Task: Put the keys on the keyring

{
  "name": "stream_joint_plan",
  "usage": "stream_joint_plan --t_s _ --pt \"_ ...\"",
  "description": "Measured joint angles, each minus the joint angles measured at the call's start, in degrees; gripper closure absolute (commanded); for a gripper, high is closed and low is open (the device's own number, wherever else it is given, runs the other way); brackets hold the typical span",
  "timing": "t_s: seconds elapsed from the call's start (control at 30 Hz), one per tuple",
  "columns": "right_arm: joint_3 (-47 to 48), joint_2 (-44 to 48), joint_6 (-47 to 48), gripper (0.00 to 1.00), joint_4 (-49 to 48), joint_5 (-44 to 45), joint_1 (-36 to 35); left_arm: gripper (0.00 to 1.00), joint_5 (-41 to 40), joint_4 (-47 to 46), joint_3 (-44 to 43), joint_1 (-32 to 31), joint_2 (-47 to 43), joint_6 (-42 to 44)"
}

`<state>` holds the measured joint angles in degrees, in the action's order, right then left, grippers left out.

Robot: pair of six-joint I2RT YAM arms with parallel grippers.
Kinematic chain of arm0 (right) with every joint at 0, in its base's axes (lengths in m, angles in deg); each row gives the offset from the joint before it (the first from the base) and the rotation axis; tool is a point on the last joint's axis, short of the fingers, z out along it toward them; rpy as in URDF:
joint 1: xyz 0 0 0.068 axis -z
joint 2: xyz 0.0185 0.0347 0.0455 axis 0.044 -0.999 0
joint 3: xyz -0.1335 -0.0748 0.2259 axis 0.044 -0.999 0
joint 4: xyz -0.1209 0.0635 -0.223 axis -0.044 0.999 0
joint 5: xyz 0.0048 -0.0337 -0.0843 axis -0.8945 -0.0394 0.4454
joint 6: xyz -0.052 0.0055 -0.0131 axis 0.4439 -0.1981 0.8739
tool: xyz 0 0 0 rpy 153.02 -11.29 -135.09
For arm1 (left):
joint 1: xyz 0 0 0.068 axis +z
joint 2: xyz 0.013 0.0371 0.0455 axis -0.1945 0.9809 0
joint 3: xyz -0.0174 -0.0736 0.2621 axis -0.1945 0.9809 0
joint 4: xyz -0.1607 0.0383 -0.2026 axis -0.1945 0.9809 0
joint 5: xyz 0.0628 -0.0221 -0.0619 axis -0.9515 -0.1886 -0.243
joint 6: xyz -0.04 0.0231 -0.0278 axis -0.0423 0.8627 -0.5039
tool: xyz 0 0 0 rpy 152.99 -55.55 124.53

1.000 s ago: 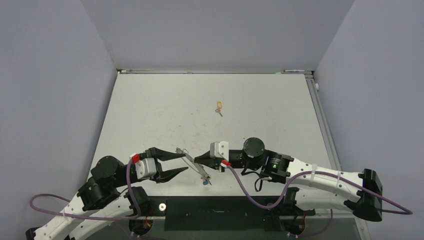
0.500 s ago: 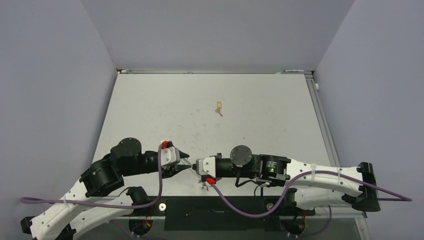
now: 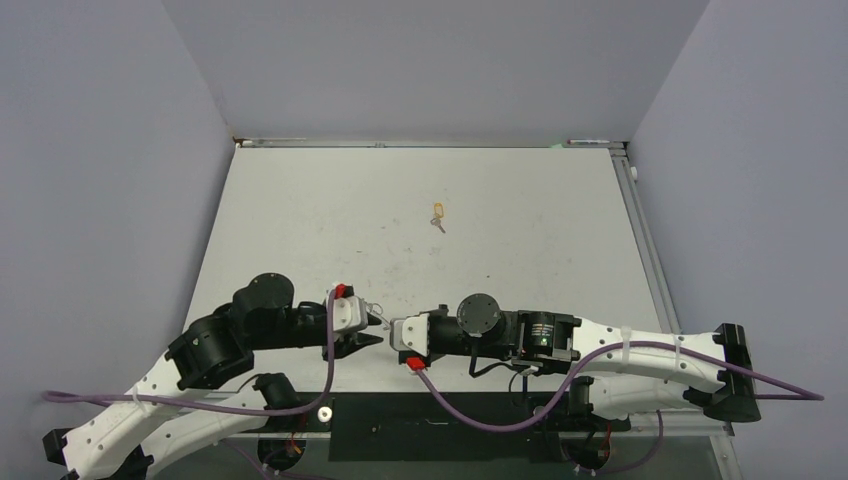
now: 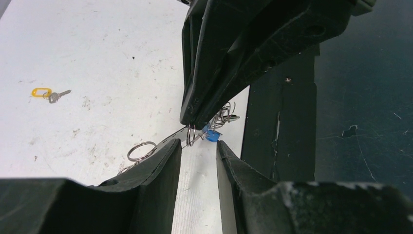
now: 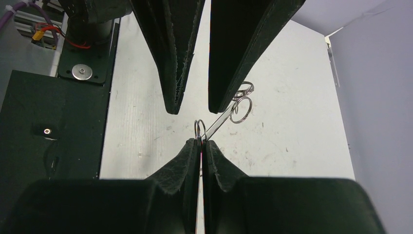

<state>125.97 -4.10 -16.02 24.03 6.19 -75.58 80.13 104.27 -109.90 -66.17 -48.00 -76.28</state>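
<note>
Because threading calls for a loop held clear of the surface, both arms work high over the near edge of the white tabletop (image 3: 300,220), just beyond the black base plate (image 3: 380,440). The left arm (image 3: 215,345) and the right arm (image 3: 620,350) lie nearly level, elbows out and wrists turned inward, so that the two claws meet tip to tip. The right gripper (image 5: 201,143) is clenched on the large thin silver metal keyring (image 5: 221,118) and presents it edge-on to its partner, which probably steadies the loop for the other claw. The left gripper (image 4: 197,145) stands released, its jaws a narrow gap apart with nothing between them; the loop passes just beside one finger. A small silver key with a blue plastic tag (image 4: 212,136) hangs at the clamped point, apparently already on the loop. The small silver key with a yellow-orange plastic tag (image 3: 437,216) lies alone farther up the tabletop, well apart from both claws and not yet threaded.
</note>
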Motion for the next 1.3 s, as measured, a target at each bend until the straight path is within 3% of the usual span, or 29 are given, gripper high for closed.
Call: stream_joint_plan --t_s 0.73,0.9,1.2,1.23,1.3 --pt "0.96 0.00 -0.02 0.95 0.07 1.18 -0.70 0.82 -2.71 -2.29 0.02 -1.27 3.23 -0.11" --pt "1.01 0.00 -0.02 0.95 0.28 1.73 -0.70 1.00 -3.43 -2.49 0.02 -1.57 3.89 -0.24" --pt "1.01 0.04 -0.26 0.95 1.27 3.48 -0.68 1.00 -5.35 -4.81 1.79 -2.86 3.89 -0.07" --pt "0.79 0.20 -0.46 0.89 0.96 3.80 -0.66 1.00 -5.79 -5.75 2.43 -2.95 3.43 -0.11" --pt "-0.11 0.92 -1.18 0.63 -0.33 4.39 -0.63 1.00 -6.60 -7.96 3.93 -3.15 2.08 -0.48"
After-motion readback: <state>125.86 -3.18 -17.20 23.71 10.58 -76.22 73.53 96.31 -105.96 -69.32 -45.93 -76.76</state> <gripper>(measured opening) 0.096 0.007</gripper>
